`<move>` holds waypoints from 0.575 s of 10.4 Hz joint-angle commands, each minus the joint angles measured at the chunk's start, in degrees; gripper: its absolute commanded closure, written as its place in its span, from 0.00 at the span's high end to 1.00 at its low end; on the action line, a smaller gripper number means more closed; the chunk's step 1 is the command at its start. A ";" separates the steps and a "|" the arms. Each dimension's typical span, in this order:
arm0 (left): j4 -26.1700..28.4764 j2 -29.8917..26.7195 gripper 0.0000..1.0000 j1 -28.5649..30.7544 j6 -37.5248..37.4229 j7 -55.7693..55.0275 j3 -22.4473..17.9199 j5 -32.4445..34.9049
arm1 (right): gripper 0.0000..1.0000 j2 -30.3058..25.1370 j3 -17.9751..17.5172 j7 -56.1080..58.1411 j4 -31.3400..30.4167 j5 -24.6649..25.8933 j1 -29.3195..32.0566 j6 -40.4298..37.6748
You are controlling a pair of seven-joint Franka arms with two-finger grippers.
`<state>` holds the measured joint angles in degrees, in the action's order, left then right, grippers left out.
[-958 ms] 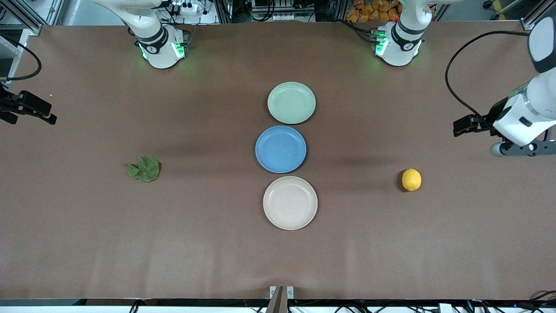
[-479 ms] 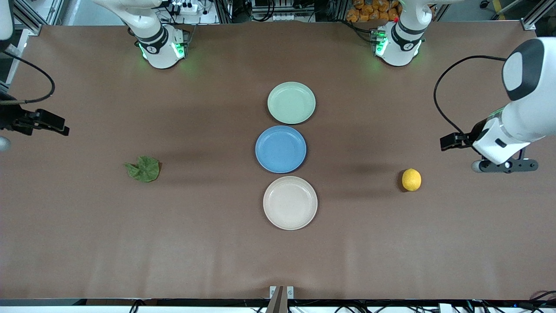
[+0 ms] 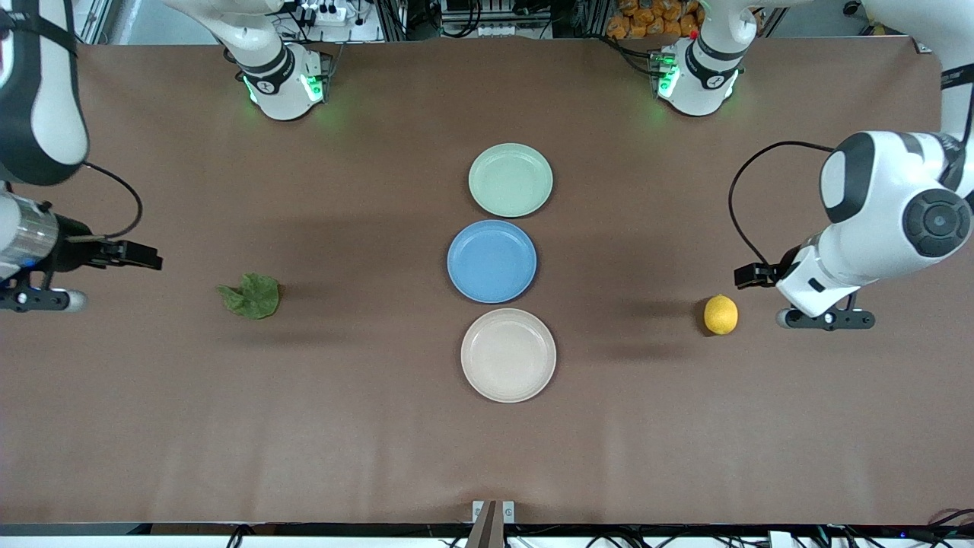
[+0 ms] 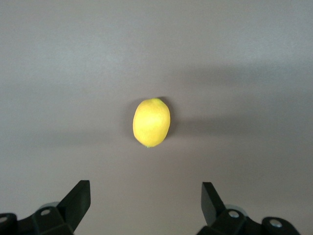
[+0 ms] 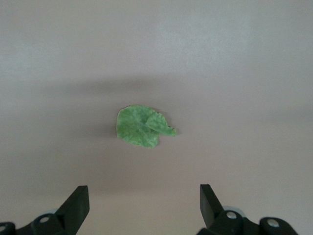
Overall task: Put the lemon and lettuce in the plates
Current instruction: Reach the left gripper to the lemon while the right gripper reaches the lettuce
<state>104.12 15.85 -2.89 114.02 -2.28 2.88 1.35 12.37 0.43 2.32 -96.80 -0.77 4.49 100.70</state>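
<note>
The yellow lemon lies on the brown table toward the left arm's end; it also shows in the left wrist view. The dark green lettuce lies toward the right arm's end and shows in the right wrist view. The mint green plate and the beige plate sit mid-table, both empty. My left gripper is open and empty, high over the table by the lemon. My right gripper is open and empty, high over the table by the lettuce.
An empty blue plate sits between the mint plate and the beige plate, the three in one row. The arm bases stand along the table's edge farthest from the front camera. Bare tabletop surrounds the lemon and the lettuce.
Both arms have swung in from the table's ends: the left arm toward the lemon, the right arm toward the lettuce. Lemon, lettuce and plates have not moved.
</note>
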 commanded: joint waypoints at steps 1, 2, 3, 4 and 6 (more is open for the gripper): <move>3.54 -0.55 1.00 0.86 3.57 5.33 0.19 0.50 | 1.00 0.18 -0.61 -0.65 -7.15 0.68 0.79 8.08; 4.33 -0.12 1.00 1.22 4.71 6.31 0.19 0.50 | 1.00 1.41 -0.61 -0.74 -8.04 0.68 1.31 9.59; 4.86 0.84 1.00 1.48 5.85 7.10 0.19 0.50 | 1.00 2.73 -0.61 -1.00 -8.05 0.59 1.66 9.69; 6.34 0.85 1.00 1.75 7.78 7.63 0.19 0.50 | 1.00 4.31 -0.61 -2.22 -8.14 0.42 2.53 10.13; 6.88 2.86 1.00 1.84 11.12 8.43 0.19 0.50 | 1.00 5.38 -0.61 -5.21 -9.88 0.06 3.16 13.19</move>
<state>110.18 17.66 -1.42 122.52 4.75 2.79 1.36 17.49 0.53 -0.33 -105.17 -0.82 6.64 111.78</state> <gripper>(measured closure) 0.000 0.000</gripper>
